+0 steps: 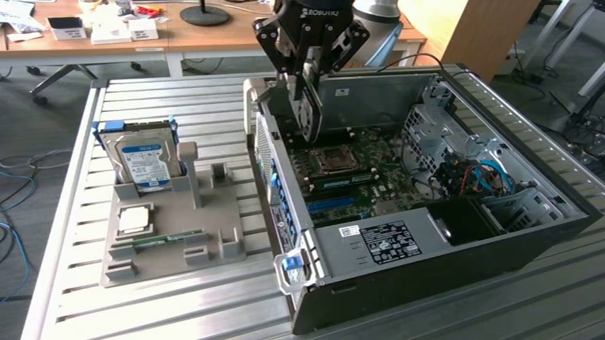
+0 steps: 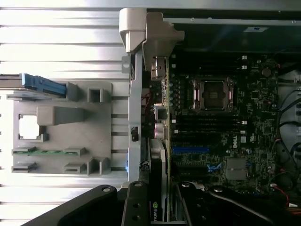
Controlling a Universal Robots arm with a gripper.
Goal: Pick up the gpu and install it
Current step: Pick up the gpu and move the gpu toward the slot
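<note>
Gripping gpu (image 2: 159, 169), partly behind fingers (image 2: 136, 207)

bright, even light all around the computer case (image 1: 406, 294). the slatted table (image 1: 189, 304) beside the case glares pale, nearly white in the wrist view. inside the case the motherboard (image 1: 350, 177) lies in dim shadow; the gpu (image 1: 310, 120) over the case reads almost black.

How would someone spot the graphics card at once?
Find the open black computer case on the slatted metal table. Above it, the thin dark graphics card hangs edge-on in the arm's jaws. Unlike the blue-labelled silver hard drive in the grey holder, it is held aloft.
</note>
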